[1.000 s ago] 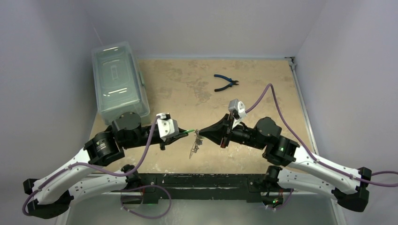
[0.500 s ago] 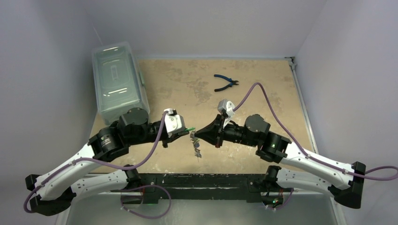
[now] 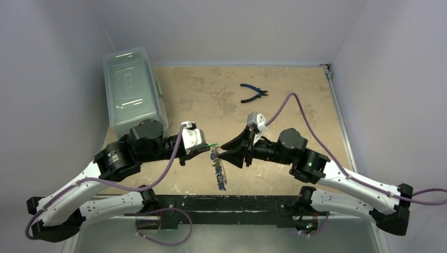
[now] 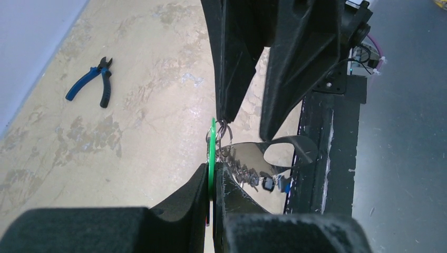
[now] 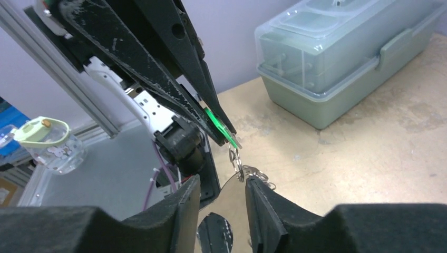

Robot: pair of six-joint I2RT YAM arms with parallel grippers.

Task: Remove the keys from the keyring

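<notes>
My left gripper (image 3: 207, 147) is shut on a thin green tag (image 4: 212, 147), also seen in the right wrist view (image 5: 217, 122). From the tag hang small split rings (image 5: 235, 158), then the shiny silver keyring (image 4: 248, 153) with an oval hole, then tiny blue-headed keys (image 4: 270, 184). The whole bunch (image 3: 218, 171) dangles above the table's near edge. My right gripper (image 3: 224, 150) faces the left one, open. Its fingers (image 5: 261, 205) straddle the top of the keyring (image 5: 227, 205); I cannot tell if they touch it.
A clear lidded plastic box (image 3: 133, 89) stands at the far left of the tan table (image 3: 295, 105). Blue-handled pliers (image 3: 254, 93) lie at the back centre. The black frame (image 3: 237, 203) runs along the table's near edge under the bunch.
My right gripper's fingers have spread open from their closed point. The bunch now hangs lower and straighter from the green tag. My right gripper shifted slightly left.
</notes>
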